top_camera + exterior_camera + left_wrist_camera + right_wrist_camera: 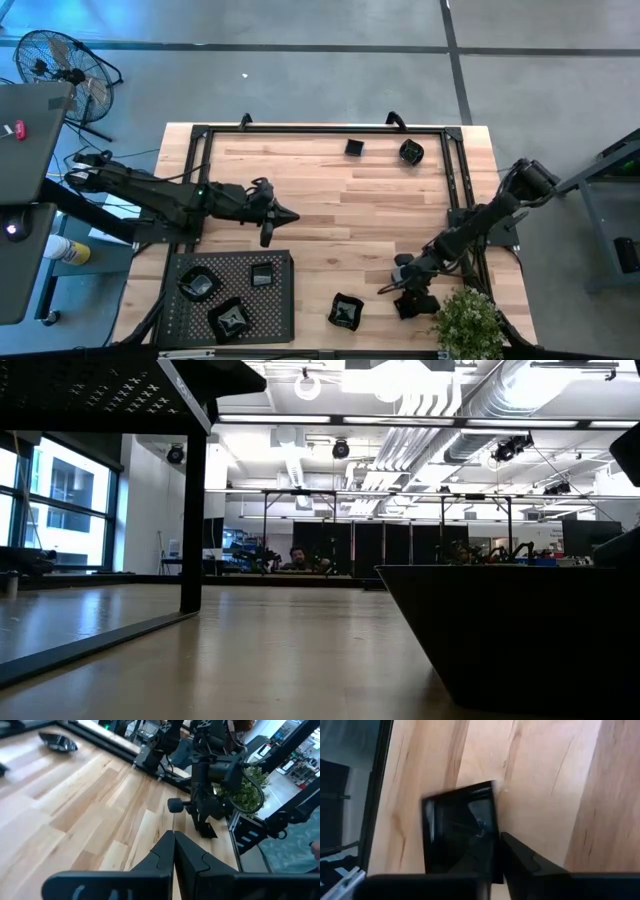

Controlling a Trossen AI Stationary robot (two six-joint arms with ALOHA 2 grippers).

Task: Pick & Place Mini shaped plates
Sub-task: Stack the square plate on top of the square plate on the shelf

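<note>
Down at the lower right of the high view, the right gripper (412,300) points at the surface (330,210), and its wrist view shows one dark finger (520,862) hard against the edge of a square mini plate (462,827), the plate's rim between the fingers; they look pinched on it, probably so the thin wall gives a firm hold for lifting. That plate lies on bare wood near the frame rail, just beside the potted plant (466,322).

Left of centre, the left gripper (283,214) hovers over the surface with its fingers (165,852) pressed together, holding nothing. It appears to wait near the perforated tray (180,310), likely ready for its own turn.

At lower left, the tray holds three plates: one angular (199,285), one square (262,275), one leaf-like (231,318). Outside it, another plate (346,312) sits at lower centre, and two more, a small square (354,148) and a rounder one (411,152), sit at the top edge, well apart from the tray.
</note>
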